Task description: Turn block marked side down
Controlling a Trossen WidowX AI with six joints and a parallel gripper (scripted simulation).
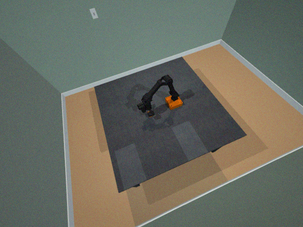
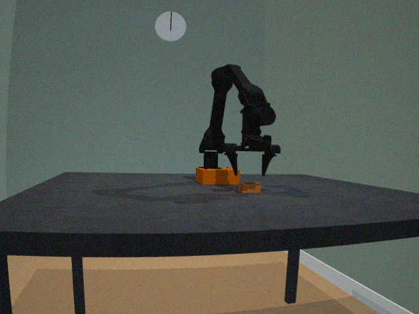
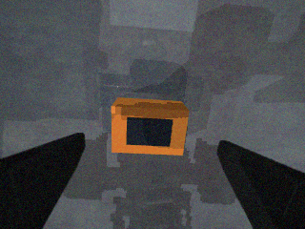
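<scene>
The small orange block point(image 2: 249, 188) point(image 3: 149, 125) lies flat on the dark table point(image 1: 156, 151) point(image 2: 152, 216). A dark rectangular mark point(image 3: 149, 132) shows on its upper face in the wrist view, framed by orange. My gripper point(image 2: 249, 174) point(image 3: 152, 142) points down above the block and is wide open, with nothing between its fingers. In the wrist view the block sits between and slightly beyond the two fingertips. In the exterior view the fingertips are a little higher than the block's top. In the top view the gripper hides most of the block.
The arm's orange base point(image 1: 174, 103) point(image 2: 220, 176) stands on the table close to the block. The upper arm arches high above the table between base and gripper. Two lighter rectangular patches show on the table in the top view. Arm shadows fall around the block.
</scene>
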